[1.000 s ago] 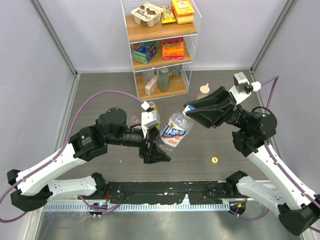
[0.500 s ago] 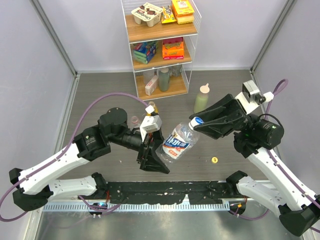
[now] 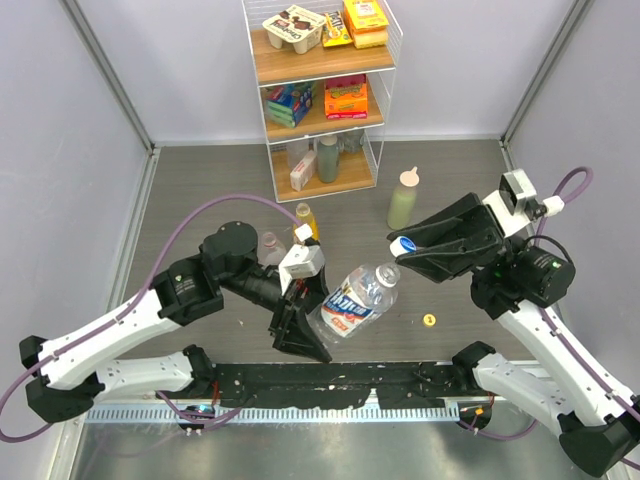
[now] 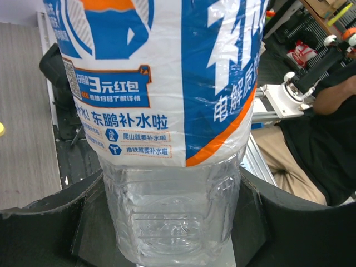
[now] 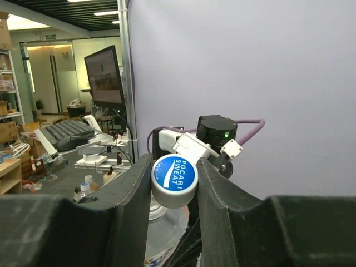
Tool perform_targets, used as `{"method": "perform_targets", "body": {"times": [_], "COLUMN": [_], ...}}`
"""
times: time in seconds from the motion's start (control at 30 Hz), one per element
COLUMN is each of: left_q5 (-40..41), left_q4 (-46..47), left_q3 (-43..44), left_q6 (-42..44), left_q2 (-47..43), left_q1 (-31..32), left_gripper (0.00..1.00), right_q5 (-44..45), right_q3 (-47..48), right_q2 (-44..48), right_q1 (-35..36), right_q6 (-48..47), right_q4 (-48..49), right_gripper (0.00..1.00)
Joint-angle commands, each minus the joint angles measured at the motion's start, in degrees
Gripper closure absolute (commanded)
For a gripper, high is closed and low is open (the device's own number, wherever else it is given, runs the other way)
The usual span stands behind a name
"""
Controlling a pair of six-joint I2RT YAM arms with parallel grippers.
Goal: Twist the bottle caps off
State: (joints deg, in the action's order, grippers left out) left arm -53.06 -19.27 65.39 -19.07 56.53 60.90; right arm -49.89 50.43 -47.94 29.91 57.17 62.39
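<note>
The left pincer (image 4: 172, 225) is clenched around the lower body of the clear bottle with the blue-white label (image 4: 167, 83), which juts out tilted from between its fingers, open neck aimed toward the right pincer (image 3: 405, 246). The right pincer is clamped shut on the white cap (image 5: 174, 173), pinched between its fingertips, near the bottle's neck but apart from it. A yellow cap (image 3: 429, 320) lies on the worktop (image 3: 200, 180) beneath the right pincer
</note>
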Motion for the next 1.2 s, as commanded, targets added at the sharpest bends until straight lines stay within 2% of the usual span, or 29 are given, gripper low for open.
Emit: {"method": "perform_targets", "body": {"times": [0.0,0.17,0.27,0.47,0.6,1.0,1.17], "left_q5": [-2.50,0.84,2.43,5.68,9.28,21.85,26.51], "left_q4": [1.43,-0.59,-1.39,-0.07,1.25,2.39,1.87], "left_q3": [0.09,0.18,0.18,-0.70,-1.14,-1.93,-2.37], "left_q6": [1.84,3.77,4.57,5.18,5.71,6.76,6.94], "left_q2": [-2.74,-3.53,-3.97,-5.20,-5.99,-5.38,-4.15], "left_q1": [0.44,0.44,0.44,0.53,0.44,0.44,0.44], "left_gripper": [1.00,1.00,1.00,1.00,1.00,1.00,1.00], "right_q5": [2.51,4.09,7.34,19.63,24.83,36.35,45.83], "right_q3": [0.19,0.19,0.45,0.28,-1.21,-13.07,-17.47], "right_q2": [0.75,0.48,1.53,4.87,5.23,2.33,-1.79], "right_q1": [-0.20,-0.20,-0.20,-0.21,-0.29,-0.12,-0.20], "right_q6": [-1.36,-2.67,-8.53,-20.06,-24.11,-30.27,-29.83], "right_q4": [1.68,-2.09,-12.41,-32.82,-39.61,-44.02,-44.11], "right_gripper": [0.99,0.99,0.99,0.99,0.99,0.99,0.99]}}
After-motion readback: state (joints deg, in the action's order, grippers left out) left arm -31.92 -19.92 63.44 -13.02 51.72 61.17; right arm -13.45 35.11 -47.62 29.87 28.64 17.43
